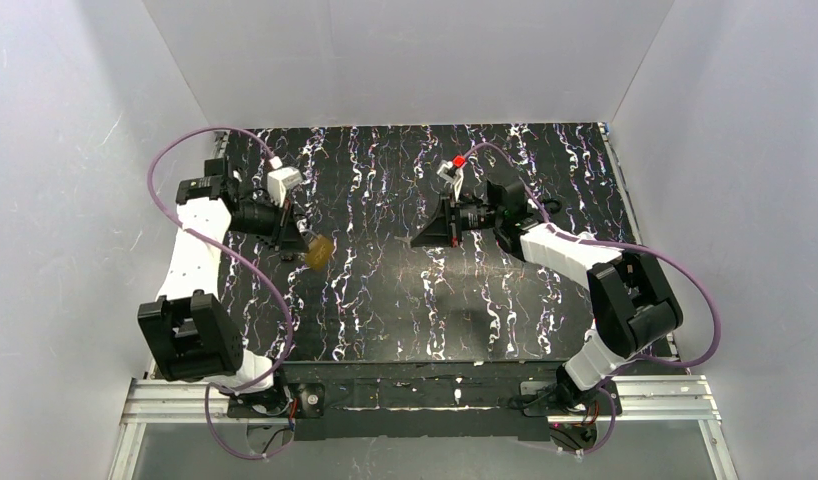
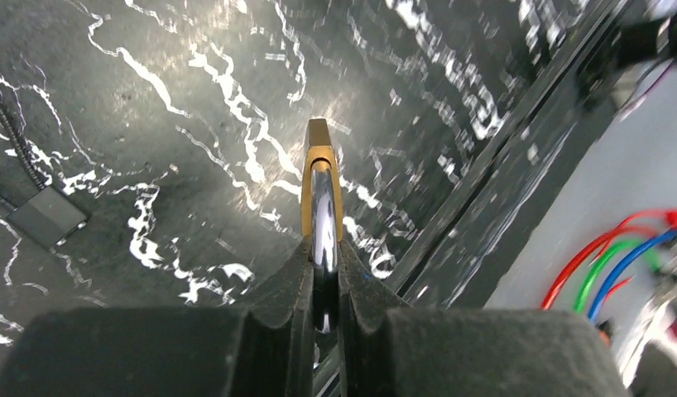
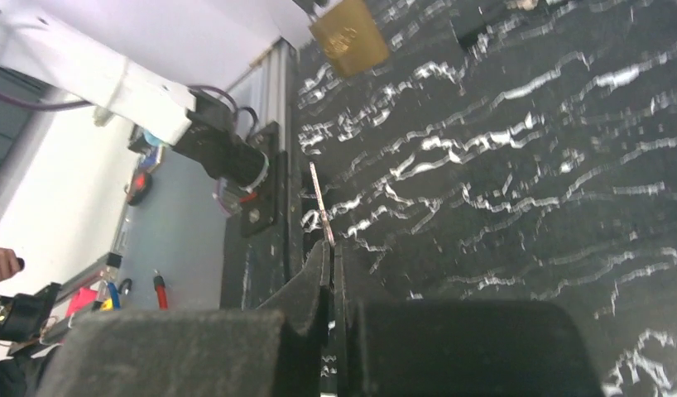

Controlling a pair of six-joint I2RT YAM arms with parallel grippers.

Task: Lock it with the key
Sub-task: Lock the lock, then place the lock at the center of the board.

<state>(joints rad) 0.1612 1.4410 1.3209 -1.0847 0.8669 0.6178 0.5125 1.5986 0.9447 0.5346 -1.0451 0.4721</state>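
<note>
1. Lock [image 1: 318,251], a small brass-gold padlock, sits at the left side of the black, white-veined table [image 1: 405,310], held at the tip of the left gripper [image 1: 297,238].
2. From the left wrist camera, the left gripper [image 2: 323,263] is clamped on the silver shackle [image 2: 322,219]. Both fingers press against the metal, and the brass body [image 2: 320,161] points away from the camera, edge-on.
3. Whether the padlock's lower edge touches the table or hangs just above it cannot be told, nor whether the shackle is seated in the body.
4. The right gripper [image 1: 419,242] is near the middle of the table, well apart from the lock, with its tip turned toward it.
5. From the right wrist camera, the right gripper [image 3: 329,258] is pinched tight on the key [image 3: 320,198]. The thin metal blade stands out beyond the fingertips.
6. In that same view the lock [image 3: 349,37] shows at the top edge, its broad brass face toward the camera and the key's blade aimed roughly its way.
7. Red, green and blue wires [image 2: 625,256] lie beyond the table's edge.
</note>
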